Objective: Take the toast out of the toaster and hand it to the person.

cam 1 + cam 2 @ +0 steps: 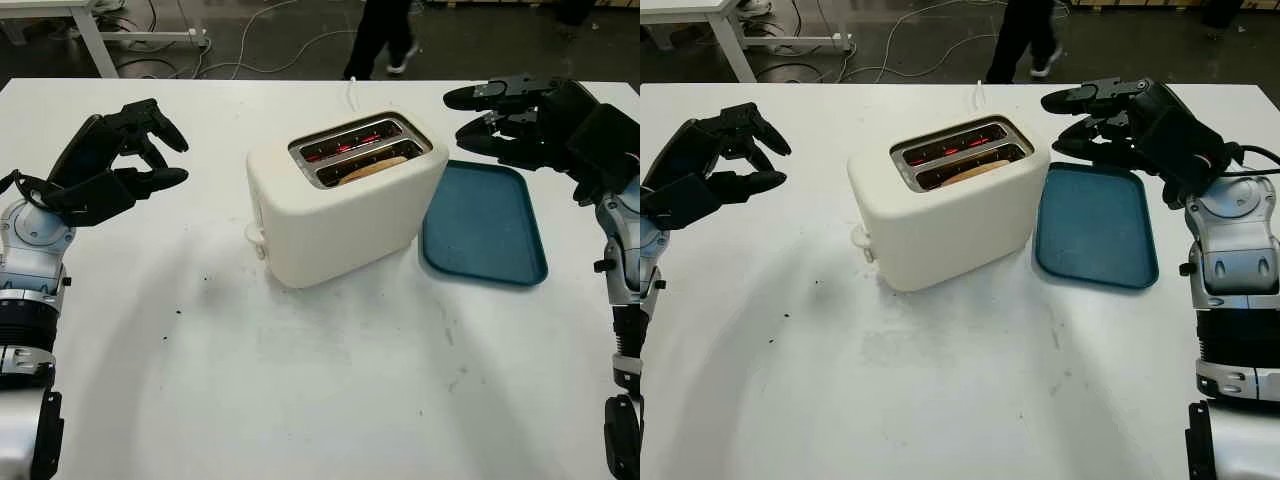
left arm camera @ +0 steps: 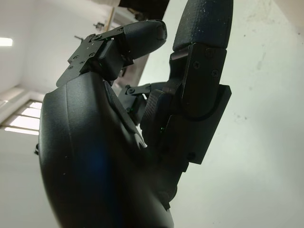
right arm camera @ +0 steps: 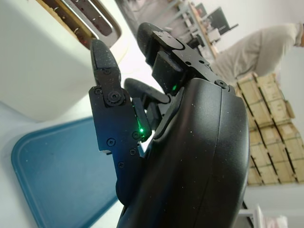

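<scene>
A cream two-slot toaster [image 1: 340, 205] stands in the middle of the white table, its slots glowing red inside. A slice of toast [image 1: 372, 167] sits low in the nearer slot, just its brown top edge showing. My right hand [image 1: 500, 115] hovers open to the right of the toaster, above the far edge of the blue tray, holding nothing. In the right wrist view the toaster [image 3: 52, 52] lies just beyond the fingers [image 3: 107, 99]. My left hand [image 1: 135, 160] is raised, nearly closed, at the table's left side, well away from the toaster.
A blue tray [image 1: 485, 225] lies flat right of the toaster. A person's dark legs [image 1: 380, 35] stand beyond the table's far edge. A person in a light shirt [image 3: 256, 52] appears in the right wrist view. Cables and a table frame [image 1: 100, 30] lie on the floor behind.
</scene>
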Robot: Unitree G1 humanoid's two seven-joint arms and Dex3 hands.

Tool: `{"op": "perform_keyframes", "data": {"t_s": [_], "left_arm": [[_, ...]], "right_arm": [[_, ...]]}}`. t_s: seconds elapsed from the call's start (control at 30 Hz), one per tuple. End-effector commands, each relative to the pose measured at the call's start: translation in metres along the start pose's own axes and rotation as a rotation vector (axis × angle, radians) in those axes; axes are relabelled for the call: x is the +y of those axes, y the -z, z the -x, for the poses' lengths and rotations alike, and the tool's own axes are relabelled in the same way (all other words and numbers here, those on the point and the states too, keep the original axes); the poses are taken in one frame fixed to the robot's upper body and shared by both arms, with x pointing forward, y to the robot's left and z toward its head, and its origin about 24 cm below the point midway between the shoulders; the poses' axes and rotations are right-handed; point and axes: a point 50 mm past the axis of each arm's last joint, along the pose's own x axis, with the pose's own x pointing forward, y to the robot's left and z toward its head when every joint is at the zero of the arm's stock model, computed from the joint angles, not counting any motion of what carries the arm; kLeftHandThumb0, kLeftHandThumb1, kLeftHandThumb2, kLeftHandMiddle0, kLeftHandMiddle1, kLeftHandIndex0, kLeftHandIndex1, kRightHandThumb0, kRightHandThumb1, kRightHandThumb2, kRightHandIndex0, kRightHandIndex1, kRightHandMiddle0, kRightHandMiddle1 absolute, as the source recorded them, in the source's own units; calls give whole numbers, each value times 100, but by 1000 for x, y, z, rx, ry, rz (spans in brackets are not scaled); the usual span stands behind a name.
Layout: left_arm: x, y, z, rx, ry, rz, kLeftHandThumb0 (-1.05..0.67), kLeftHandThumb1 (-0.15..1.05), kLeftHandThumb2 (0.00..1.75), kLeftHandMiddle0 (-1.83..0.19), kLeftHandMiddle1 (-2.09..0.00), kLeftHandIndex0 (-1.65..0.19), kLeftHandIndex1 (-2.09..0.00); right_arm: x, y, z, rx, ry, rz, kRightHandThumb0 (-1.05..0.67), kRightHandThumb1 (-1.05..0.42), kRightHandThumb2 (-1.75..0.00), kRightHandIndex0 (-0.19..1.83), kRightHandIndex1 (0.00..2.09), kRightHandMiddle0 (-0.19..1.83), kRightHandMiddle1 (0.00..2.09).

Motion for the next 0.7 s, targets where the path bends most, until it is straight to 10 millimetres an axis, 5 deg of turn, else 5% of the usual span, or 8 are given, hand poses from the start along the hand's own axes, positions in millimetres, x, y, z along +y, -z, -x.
{"op": "perform_keyframes", "data": {"t_s": [0.0, 0.67], "left_arm": [[2, 0, 1, -9, -10, 3, -105, 92, 25, -60, -139, -42, -140], [2, 0, 1, -5, -12, -6, -105, 92, 26, -61, -138, -41, -140]], "right_arm": [[-1, -4, -1, -17, 8, -10, -35, -87, 0, 42, 91, 78, 1], [-1, -4, -1, -23, 9, 12, -39, -87, 0, 43, 93, 79, 1]]}}
